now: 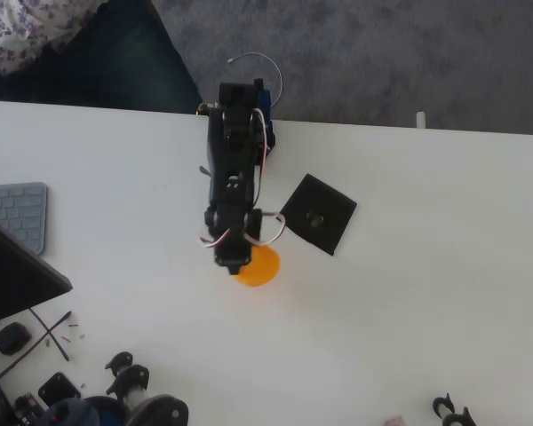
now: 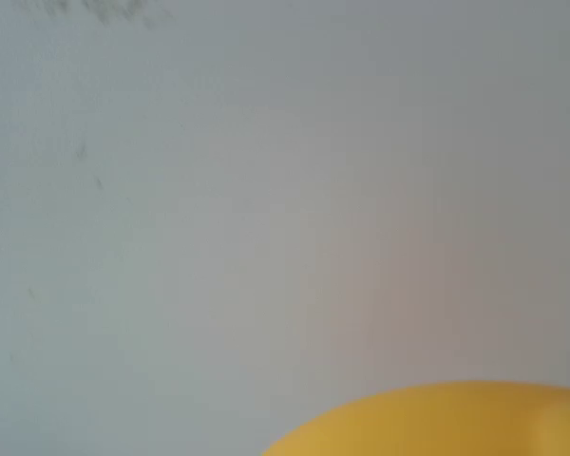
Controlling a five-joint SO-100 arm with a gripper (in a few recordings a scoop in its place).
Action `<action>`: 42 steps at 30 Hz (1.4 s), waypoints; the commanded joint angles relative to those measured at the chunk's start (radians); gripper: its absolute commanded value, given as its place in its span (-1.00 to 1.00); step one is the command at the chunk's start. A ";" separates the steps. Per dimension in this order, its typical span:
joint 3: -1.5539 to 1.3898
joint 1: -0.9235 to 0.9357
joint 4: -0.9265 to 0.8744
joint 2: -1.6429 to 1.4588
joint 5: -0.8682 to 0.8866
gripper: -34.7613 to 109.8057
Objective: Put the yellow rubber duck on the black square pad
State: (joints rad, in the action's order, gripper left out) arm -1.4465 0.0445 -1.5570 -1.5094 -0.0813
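In the overhead view the yellow rubber duck (image 1: pixel 261 267) sits on the white table, and the arm's black head covers its left part. My gripper (image 1: pixel 234 260) is at the duck's left edge, and from above I cannot make out how its jaws stand. The black square pad (image 1: pixel 318 214) lies flat and turned at an angle, just up and to the right of the duck, with a small gap between them. A small mark shows at the pad's centre. The wrist view has the duck's rounded yellow top (image 2: pixel 446 423) at its bottom edge over bare table.
A grey keyboard (image 1: pixel 18 213) and a dark slanted slab (image 1: pixel 13 275) lie at the left. Black parts and cables (image 1: pixel 115 390) crowd the lower left, and small black pieces (image 1: pixel 453 410) sit at the lower right. A person (image 1: pixel 35 35) is behind the table's far edge.
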 commanded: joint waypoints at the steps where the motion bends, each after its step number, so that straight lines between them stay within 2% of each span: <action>1: 0.098 -0.196 -0.092 -0.236 -0.005 -0.45; 13: 0.083 -0.578 -0.107 -0.224 -0.005 -0.45; 23: -0.032 -0.752 -0.167 -0.222 -0.006 -0.45; 32: -0.137 -0.788 -0.158 -0.199 -0.012 -0.45; 42: -0.146 -0.778 -0.150 0.064 -0.003 -0.45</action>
State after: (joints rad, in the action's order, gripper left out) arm -1.5999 -0.7087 -1.6920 -1.4511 -0.0798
